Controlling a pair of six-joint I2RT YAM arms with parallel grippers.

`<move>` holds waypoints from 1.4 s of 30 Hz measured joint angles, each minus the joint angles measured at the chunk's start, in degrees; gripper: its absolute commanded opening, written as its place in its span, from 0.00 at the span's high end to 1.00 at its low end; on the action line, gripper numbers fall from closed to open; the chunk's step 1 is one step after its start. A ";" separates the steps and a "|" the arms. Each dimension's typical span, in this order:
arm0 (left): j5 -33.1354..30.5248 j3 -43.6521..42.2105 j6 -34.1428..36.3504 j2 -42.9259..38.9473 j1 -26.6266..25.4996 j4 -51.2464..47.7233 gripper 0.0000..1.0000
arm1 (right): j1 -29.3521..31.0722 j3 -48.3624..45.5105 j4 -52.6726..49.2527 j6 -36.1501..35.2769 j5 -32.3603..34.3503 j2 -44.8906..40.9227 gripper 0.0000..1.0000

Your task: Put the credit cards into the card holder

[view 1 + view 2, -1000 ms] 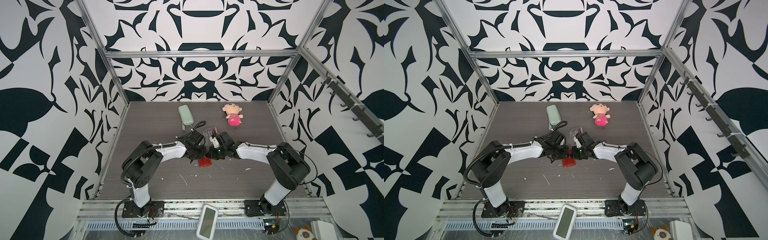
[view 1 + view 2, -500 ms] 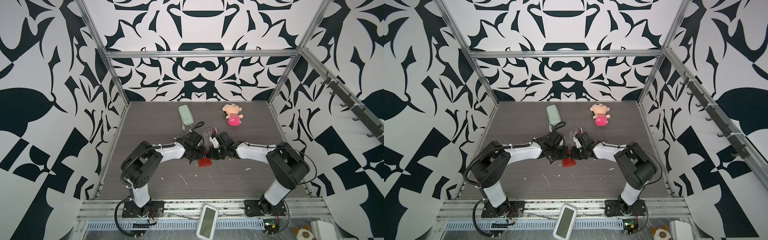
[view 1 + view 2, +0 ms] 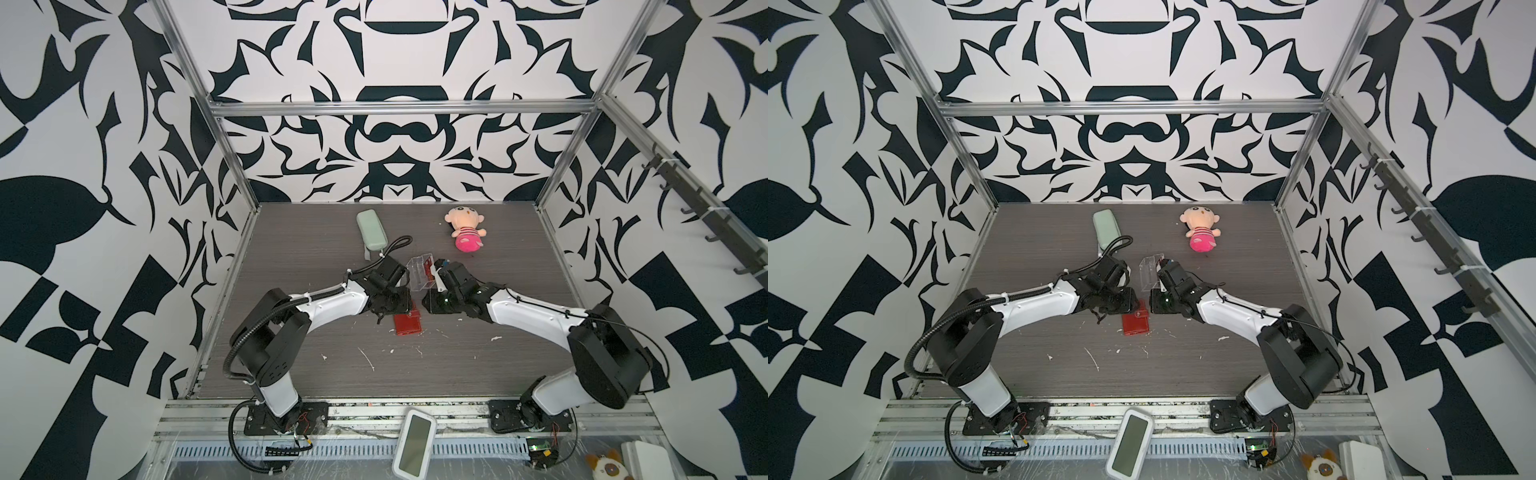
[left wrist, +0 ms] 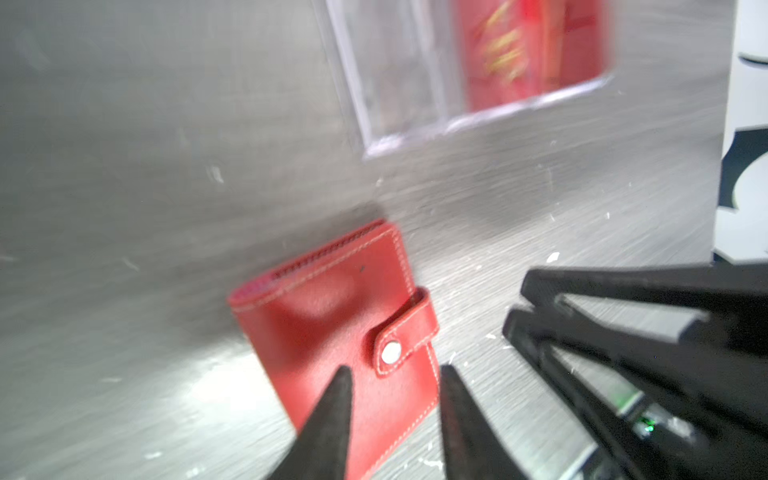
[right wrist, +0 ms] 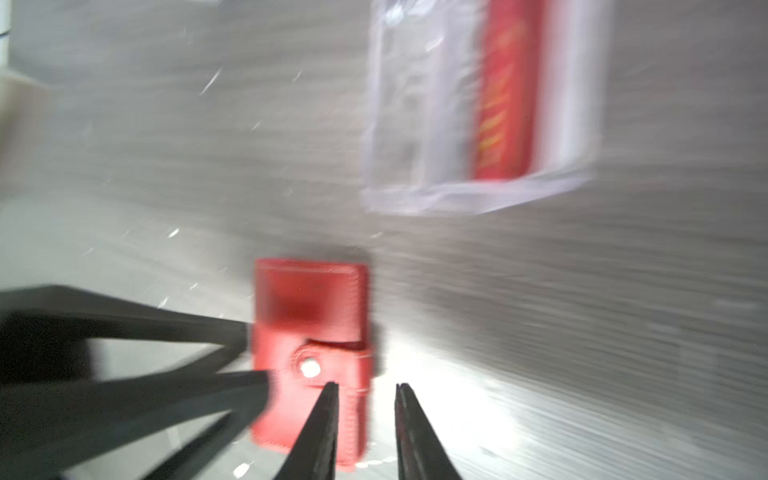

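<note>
Top views both show a dark wood-grain table (image 3: 478,374) inside a black-and-white patterned enclosure. The red card holder (image 3: 408,325) lies flat near the table ctr, folded shut. L arm (image 3: 332,301) and R arm (image 3: 528,311) reach in from either side. Their black ends almost meet just over the card holder's far edge. A clear acrylic box (image 3: 420,272) sits just beyond them w/ something red inside. Farther back are a pale green case (image 3: 371,235) on the left and a plush doll (image 3: 464,232) in pink on the right, well apart. White flecks dot the table nearer the camera.

Left wrist view: the card holder is close up, w/ white stitching and its snap tab buttoned down by a silver stud. The left gripper (image 4: 397,374) has its two dark tips spread w/ a clear gap and nothing held between them. One tip overlaps the red cover and the other sits just off its edge. Contact can't be told.

Right wrist view, blurred: the right gripper (image 5: 365,386) also has its jaws apart, holding nothing. One tip is over the tab end of the card holder, the other over bare table. The red item in the box carries gold marks, too smeared to read.

Each wrist view also catches the other gripper's dark fingers at the side, near the card holder's edge.
</note>
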 measured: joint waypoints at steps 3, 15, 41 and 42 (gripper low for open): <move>-4.26 1.62 2.43 -2.84 0.48 -2.71 0.47 | 0.00 0.57 -4.04 -1.20 8.46 -0.96 0.68; -25.09 0.07 13.18 -9.60 11.72 -8.83 0.35 | -1.40 3.43 -11.69 -10.21 40.46 -1.09 0.62; -54.10 -13.90 31.01 -6.38 31.45 17.94 0.00 | -25.51 -13.31 20.90 -28.17 49.11 -2.95 0.53; -54.14 -14.16 31.06 -5.97 32.22 18.84 0.00 | -26.16 -13.66 21.90 -28.22 48.17 -2.93 0.52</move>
